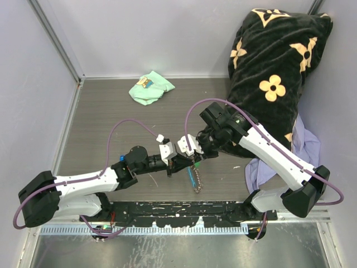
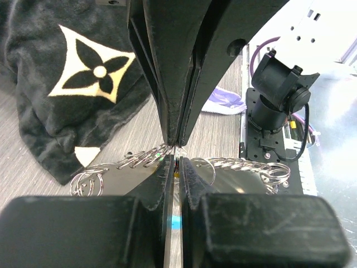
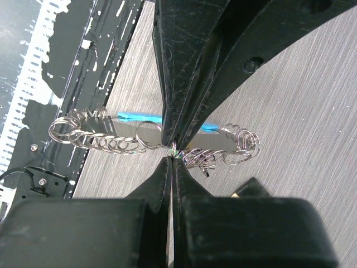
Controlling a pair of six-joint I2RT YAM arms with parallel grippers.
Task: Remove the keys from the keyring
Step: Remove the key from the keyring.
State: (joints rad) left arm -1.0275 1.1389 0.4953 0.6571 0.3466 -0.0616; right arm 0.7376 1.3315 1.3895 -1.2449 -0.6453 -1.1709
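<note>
At the middle of the bench (image 1: 111, 111), as recorded by the top external camera, the left gripper (image 1: 179, 152) and the right gripper (image 1: 196, 146) were positioned tip to tip. The keyring (image 1: 196, 180) was thus taken from two opposed sides. Its chain and sky-blue fob (image 1: 191, 176) were extended from the tips towards the near edge, with the long axis pointed at the arm bases. Small coloured flecks just below the tips were taken to be the keys (image 1: 196, 162). A mint-green cloth (image 1: 150, 88) and a black flowered blanket (image 1: 273, 72) were located well apart from the work.

From the left wrist camera, the left fingers (image 2: 150, 190) were seen all but pressed together, only a thin slit being left, with the tips nipped on the keyring where the chain was gathered. Whether ring or key tag was nipped could not be told. The chain was spread to both sides, crosswise to the fingers.

From the right wrist camera, the right fingers (image 3: 159, 178) were seen pressed together on the same junction. The chain was run left to right across the frame, with the fob parallel behind it. This opposed hold was judged to allow one arm to steady the ring while a key was worked round it.
</note>
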